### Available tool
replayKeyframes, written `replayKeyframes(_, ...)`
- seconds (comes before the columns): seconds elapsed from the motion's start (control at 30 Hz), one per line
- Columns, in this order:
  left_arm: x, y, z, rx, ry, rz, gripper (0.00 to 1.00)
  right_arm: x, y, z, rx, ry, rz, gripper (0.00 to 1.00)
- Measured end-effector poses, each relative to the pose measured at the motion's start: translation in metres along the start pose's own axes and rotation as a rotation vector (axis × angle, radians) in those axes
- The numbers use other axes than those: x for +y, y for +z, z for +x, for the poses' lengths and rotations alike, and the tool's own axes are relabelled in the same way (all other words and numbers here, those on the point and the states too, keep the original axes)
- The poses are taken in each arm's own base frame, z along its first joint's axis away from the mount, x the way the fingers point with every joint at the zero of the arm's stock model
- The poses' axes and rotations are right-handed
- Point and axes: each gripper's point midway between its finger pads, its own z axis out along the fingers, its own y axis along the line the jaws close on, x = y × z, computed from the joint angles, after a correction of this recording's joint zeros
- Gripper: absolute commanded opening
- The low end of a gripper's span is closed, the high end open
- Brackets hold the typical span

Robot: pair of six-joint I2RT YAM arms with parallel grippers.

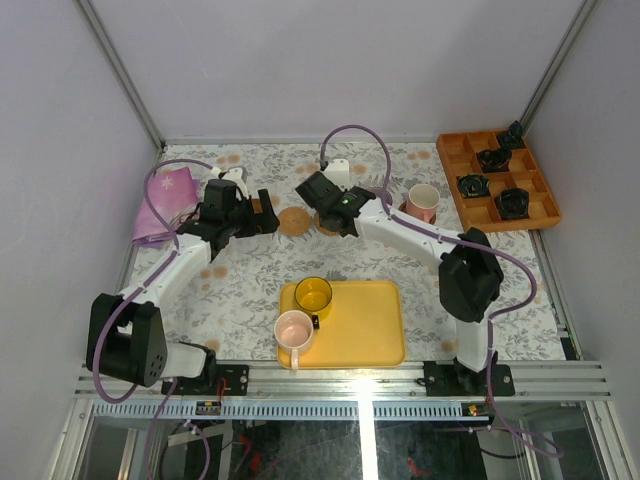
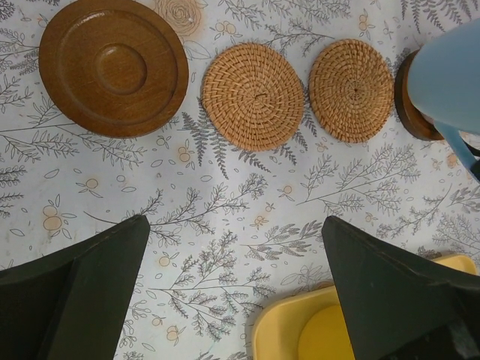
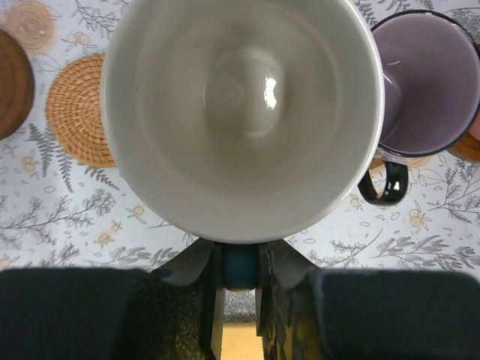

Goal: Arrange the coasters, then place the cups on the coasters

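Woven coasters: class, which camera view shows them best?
Left wrist: both woven coasters lie whole, side by side, weave clear. Top external shows two small tan discs, one partly hidden by the right gripper; right wrist shows one, partly behind the cup.

A pale tablecloth [image 1: 250, 290], printed with grey fern sprigs and small orange flowers, is spread under everything. A flat yellow rectangular tray [image 1: 365, 330] is laid on it near the front edge, about the middle. An orange compartment box [image 1: 455, 185] is set at the far right corner, and four small black objects [image 1: 493, 158] are lodged in separate compartments of it. A crumpled pink-purple sheet [image 1: 165, 205] is seen at the far left edge. The front is bordered by an aluminium rail [image 1: 340, 380].
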Motion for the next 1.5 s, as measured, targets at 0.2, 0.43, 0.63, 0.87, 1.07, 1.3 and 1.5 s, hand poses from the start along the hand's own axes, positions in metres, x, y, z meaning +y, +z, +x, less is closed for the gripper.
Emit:
replayKeyframes(0.2, 0.002, 0.003, 0.004, 0.018, 0.010, -0.007, 1.00, 0.003, 0.026, 0.013, 0.055, -0.009, 0.013, 0.00)
replayKeyframes(0.43, 0.003, 0.007, 0.003, 0.025, 0.016, -0.010, 1.00, 0.011, 0.038, 0.012, 0.098, 0.019, -0.032, 0.00)
replayKeyframes(0.63, 0.004, 0.009, 0.004, 0.031, 0.016, -0.014, 1.00, 0.011, 0.044, 0.012, 0.123, 0.030, -0.041, 0.00)
replayKeyframes(0.87, 0.004, 0.009, 0.004, 0.032, 0.016, -0.015, 1.00, 0.013, 0.052, 0.026, 0.167, 0.014, -0.040, 0.00)
replayKeyframes(1.07, 0.004, 0.009, 0.004, 0.032, 0.016, -0.015, 1.00, 0.015, 0.057, 0.037, 0.201, 0.006, -0.039, 0.00)
replayKeyframes(1.3, 0.004, 0.009, 0.004, 0.032, 0.016, -0.015, 1.00, 0.015, 0.058, 0.038, 0.203, 0.005, -0.039, 0.00)
replayKeyframes(1.5, 0.005, 0.010, 0.005, 0.034, 0.015, -0.016, 1.00, 0.015, 0.058, 0.038, 0.204, 0.008, -0.038, 0.00)
